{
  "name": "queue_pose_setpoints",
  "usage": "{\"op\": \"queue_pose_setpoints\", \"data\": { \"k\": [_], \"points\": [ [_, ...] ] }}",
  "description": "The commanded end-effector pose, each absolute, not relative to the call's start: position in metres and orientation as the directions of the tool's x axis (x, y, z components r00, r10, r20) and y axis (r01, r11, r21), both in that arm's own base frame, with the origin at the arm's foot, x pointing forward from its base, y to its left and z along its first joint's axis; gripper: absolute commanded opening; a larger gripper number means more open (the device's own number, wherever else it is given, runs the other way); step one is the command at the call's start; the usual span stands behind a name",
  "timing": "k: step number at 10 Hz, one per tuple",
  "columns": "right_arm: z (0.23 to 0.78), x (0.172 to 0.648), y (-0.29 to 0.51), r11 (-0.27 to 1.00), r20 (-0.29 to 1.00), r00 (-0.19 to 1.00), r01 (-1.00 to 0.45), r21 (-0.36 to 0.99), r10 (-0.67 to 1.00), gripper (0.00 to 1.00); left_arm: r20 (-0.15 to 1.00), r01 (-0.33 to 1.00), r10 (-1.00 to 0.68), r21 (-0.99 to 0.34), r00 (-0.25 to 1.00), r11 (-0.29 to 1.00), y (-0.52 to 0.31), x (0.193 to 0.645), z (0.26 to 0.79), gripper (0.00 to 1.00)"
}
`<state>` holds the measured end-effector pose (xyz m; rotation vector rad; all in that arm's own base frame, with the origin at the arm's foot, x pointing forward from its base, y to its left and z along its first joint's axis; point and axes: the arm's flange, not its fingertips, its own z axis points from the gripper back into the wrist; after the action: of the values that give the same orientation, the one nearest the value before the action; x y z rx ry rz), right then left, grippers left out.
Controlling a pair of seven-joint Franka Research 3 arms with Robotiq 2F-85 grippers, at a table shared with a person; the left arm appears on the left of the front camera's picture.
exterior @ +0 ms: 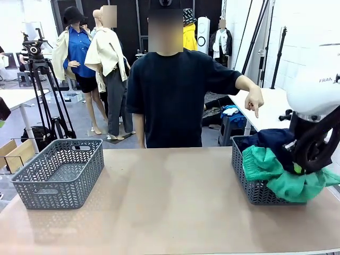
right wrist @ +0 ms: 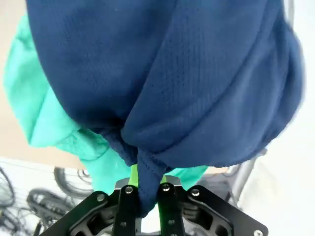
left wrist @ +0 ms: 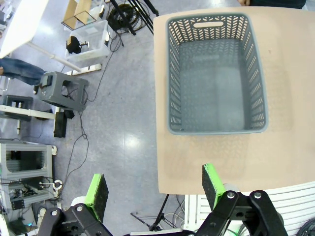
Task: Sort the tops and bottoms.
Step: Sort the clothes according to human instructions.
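A navy blue garment (right wrist: pixel 167 83) hangs bunched from my right gripper (right wrist: pixel 146 189), whose green-padded fingers are shut on a fold of it. In the front view the same navy garment (exterior: pixel 273 141) lies over a green garment (exterior: pixel 265 164) that spills out of the right grey basket (exterior: pixel 249 191), with my right gripper (exterior: pixel 297 166) low against the pile. An empty grey basket (exterior: pixel 58 172) stands at the table's left. My left gripper (left wrist: pixel 152 189) hangs open high above the table's edge, near that empty basket (left wrist: pixel 216 73).
A person stands at the far side, one hand (exterior: pixel 254 102) pointing down above the right basket. The tan table (exterior: pixel 164 202) stretches between the two baskets. Off its left edge lie the floor, a tripod (exterior: pixel 42 95) and crates.
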<state>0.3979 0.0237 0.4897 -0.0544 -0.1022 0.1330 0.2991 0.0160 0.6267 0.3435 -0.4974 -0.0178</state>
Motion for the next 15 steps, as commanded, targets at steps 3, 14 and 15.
{"op": "queue_pose_setpoints", "data": {
  "k": [3, 14, 15],
  "points": [
    [0.49, 0.44, 0.028, 0.998, 0.23, 0.972, -0.034, -0.059, 0.047, 0.0, 0.468, -0.062, -0.106, 0.331, 0.878, 0.942, 0.019, 0.299, 0.627, 1.0],
    [0.517, 0.456, 0.04, 0.996, 0.269, 0.96, -0.067, -0.061, 0.081, 0.88, 0.468, -0.062, -0.106, 0.331, 0.878, 0.942, 0.019, 0.299, 0.627, 1.0],
    [0.521, 0.456, 0.039, 0.996, 0.275, 0.958, -0.066, -0.062, 0.08, 1.0, 0.468, -0.062, -0.106, 0.331, 0.878, 0.942, 0.019, 0.299, 0.627, 1.0]
  ]
}}
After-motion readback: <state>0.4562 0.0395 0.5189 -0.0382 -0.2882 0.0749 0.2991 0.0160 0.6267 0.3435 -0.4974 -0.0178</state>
